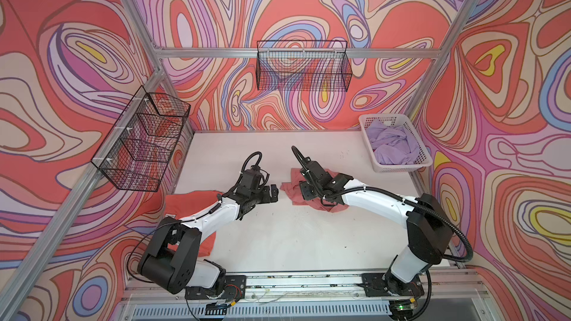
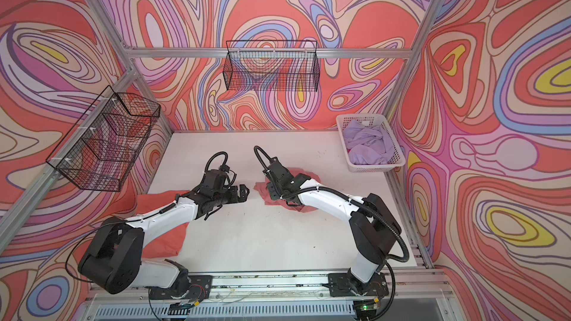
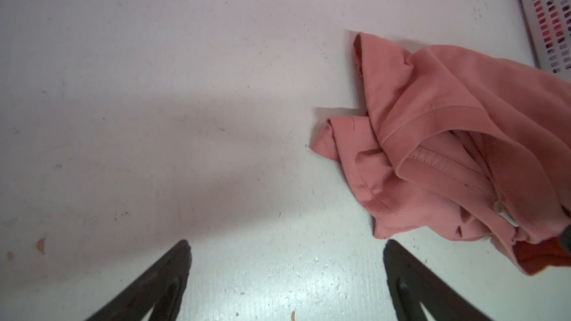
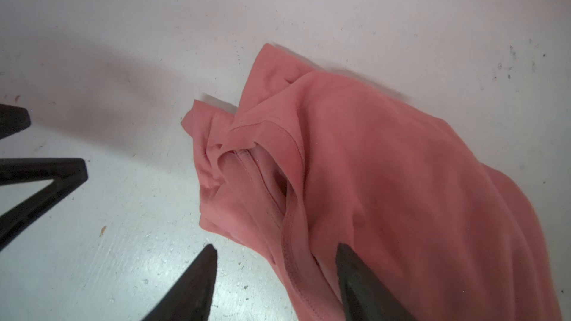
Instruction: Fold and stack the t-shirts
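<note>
Right wrist view: right end effector (image 4: 275, 246) straddles salmon-pink t-shirt (image 4: 386, 165), jaws apart.

Rt fingers (image 4: 194, 285) apart, crumpled pink shirt (image 4: 386, 165) edge between them; white table (image 4: 123, 26).

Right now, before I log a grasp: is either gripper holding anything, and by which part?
Nothing is held. The left gripper is open over bare table; the right gripper stands open astride the edge of the salmon-pink t-shirt, not pinching it.
</note>
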`<action>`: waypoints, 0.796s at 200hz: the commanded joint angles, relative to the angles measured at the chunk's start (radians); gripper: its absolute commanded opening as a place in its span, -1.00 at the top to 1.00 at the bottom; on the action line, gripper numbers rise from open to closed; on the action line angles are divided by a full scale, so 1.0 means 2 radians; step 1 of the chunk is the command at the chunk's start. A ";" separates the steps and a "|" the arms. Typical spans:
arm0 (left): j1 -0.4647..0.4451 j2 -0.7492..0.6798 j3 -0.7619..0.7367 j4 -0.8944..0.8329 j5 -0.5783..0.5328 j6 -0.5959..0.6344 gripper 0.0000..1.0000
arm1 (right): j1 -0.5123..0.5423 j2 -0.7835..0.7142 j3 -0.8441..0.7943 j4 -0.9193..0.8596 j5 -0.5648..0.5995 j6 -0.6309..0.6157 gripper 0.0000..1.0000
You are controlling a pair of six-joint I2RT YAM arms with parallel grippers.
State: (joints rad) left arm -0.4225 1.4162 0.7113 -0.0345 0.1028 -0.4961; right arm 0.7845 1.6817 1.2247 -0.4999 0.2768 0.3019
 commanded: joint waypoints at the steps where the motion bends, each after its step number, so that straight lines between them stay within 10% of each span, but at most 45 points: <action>1: -0.003 -0.005 -0.012 -0.002 -0.010 -0.010 -0.98 | 0.011 0.020 0.018 0.018 0.022 -0.023 -0.30; 74: -0.002 -0.036 -0.038 -0.008 -0.021 -0.014 -0.98 | 0.006 0.131 0.128 -0.055 0.050 -0.182 -0.04; 159: -0.003 -0.041 -0.047 -0.004 -0.026 -0.012 -0.99 | -0.022 0.168 0.145 -0.055 0.066 -0.207 0.48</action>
State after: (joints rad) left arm -0.4248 1.3380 0.6235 -0.0345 0.0647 -0.5133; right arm 0.7479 1.9858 1.4902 -0.6079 0.3744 -0.0856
